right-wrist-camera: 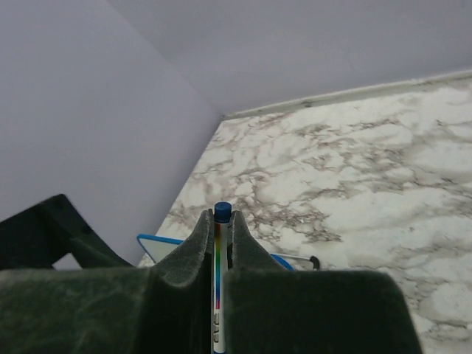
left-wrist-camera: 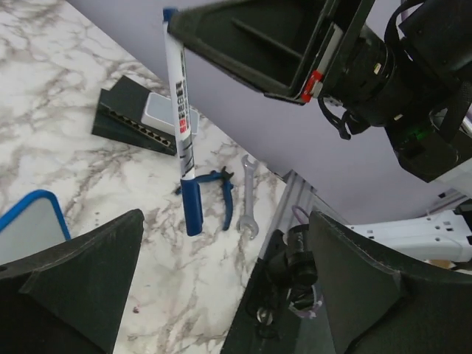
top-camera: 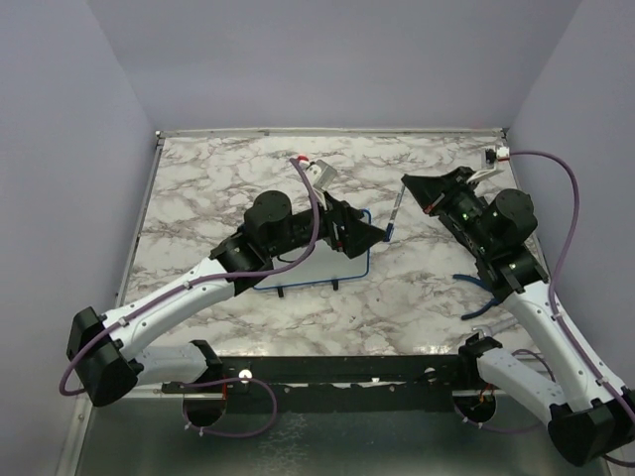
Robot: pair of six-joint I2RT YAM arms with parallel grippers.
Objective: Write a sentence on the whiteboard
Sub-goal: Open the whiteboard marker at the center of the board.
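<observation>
The right pincer point(right-wrist-camera: 221, 221) gripped the marker point(left-wrist-camera: 181, 125) tightly; the left pincer point(top-camera: 377, 238) gaped wide, empty, above the right end of the whiteboard point(top-camera: 332, 266).

The table point(top-camera: 198, 198) is finished in a smooth, marble-patterned surface with a slight sheen. The marker point(left-wrist-camera: 181, 125) is made of smooth white plastic and capped in blue. Below the marker, the left gripper point(left-wrist-camera: 225, 236) is fitted with matt, finely grained black fingers point(left-wrist-camera: 81, 280); right of the marker, a wrench point(left-wrist-camera: 249, 195) of bare dull metal is seen
</observation>
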